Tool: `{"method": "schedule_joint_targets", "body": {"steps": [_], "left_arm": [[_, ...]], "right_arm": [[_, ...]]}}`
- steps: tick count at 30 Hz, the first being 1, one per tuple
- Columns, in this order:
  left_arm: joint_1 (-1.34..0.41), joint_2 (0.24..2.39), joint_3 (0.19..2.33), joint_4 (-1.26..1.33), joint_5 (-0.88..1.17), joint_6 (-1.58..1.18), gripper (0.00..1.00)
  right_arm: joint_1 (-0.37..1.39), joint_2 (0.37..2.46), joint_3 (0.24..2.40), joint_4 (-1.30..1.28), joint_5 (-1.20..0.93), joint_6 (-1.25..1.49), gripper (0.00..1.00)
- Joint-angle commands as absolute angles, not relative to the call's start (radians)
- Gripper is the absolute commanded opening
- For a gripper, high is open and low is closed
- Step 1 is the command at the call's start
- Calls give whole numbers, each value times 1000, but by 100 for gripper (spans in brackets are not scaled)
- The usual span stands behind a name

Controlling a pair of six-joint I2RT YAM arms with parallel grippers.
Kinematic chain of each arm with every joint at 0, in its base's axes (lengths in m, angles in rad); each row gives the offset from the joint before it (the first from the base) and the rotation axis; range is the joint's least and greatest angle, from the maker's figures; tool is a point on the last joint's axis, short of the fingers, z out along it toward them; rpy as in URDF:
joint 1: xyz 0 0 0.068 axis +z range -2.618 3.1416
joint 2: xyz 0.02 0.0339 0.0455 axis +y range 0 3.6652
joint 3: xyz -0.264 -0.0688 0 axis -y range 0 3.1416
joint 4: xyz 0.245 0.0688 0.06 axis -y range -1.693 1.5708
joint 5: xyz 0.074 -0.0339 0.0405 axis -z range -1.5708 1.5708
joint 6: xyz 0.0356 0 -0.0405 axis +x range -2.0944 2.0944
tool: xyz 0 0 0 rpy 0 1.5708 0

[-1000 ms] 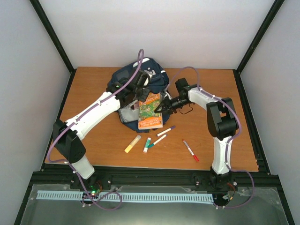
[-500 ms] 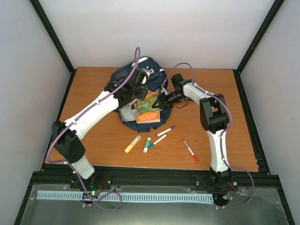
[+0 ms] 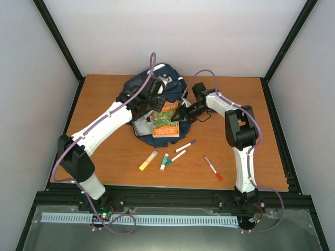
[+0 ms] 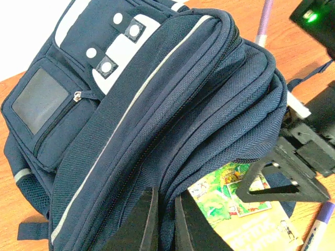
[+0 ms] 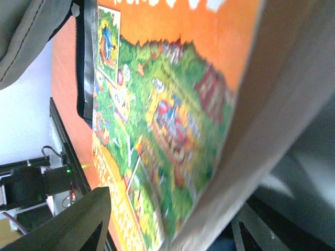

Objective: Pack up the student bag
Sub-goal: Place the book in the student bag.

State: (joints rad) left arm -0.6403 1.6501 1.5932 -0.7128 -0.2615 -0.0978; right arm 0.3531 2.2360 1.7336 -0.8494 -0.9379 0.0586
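Note:
The student bag [image 3: 157, 86], navy with thin white stripes and a white patch, lies at the table's back centre and fills the left wrist view [image 4: 131, 104]. My left gripper [image 3: 153, 104] is shut on a fold of the bag's opening edge [image 4: 165, 196] and holds it up. My right gripper [image 3: 183, 112] is opening around the side edge of an orange and green picture book [image 3: 166, 123]. The book's far end lies under the lifted edge, in the bag's mouth [image 4: 235, 193]. The book fills the right wrist view [image 5: 157, 104], between the fingers [image 5: 78, 225].
Loose on the table in front of the bag lie a purple marker [image 3: 186, 146], a white marker [image 3: 177, 156], a green marker [image 3: 164, 161], a yellow stick [image 3: 148, 160] and a red marker [image 3: 212, 168]. Black frame rails edge the table.
My right gripper has pushed the book away from me, farther into the bag's mouth, and the right arm has swung toward the bag. The left gripper has shifted slightly, still gripping the bag's edge.

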Motion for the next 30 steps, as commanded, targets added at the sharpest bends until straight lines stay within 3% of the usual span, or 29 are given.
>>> {"method": "schedule_joint_targets", "body": {"steps": [1,9,19,30], "left_arm": [[-635,1588,1615,-653,-266,-121,1],[-635,1588,1614,-653,-268,-124,1],[-634,1585,1614,-652,-263,-126,1],[-633,1591,1614,-654,-258,-127,1]], "right_arm": [[346,2098,1687,-841,-844,2,64],[355,1916,1516,-784,-733,-84,66],[488,1657,1189,-585,-402,-389,67],[603,1657,1088,-426,-176,-512,68]]}}
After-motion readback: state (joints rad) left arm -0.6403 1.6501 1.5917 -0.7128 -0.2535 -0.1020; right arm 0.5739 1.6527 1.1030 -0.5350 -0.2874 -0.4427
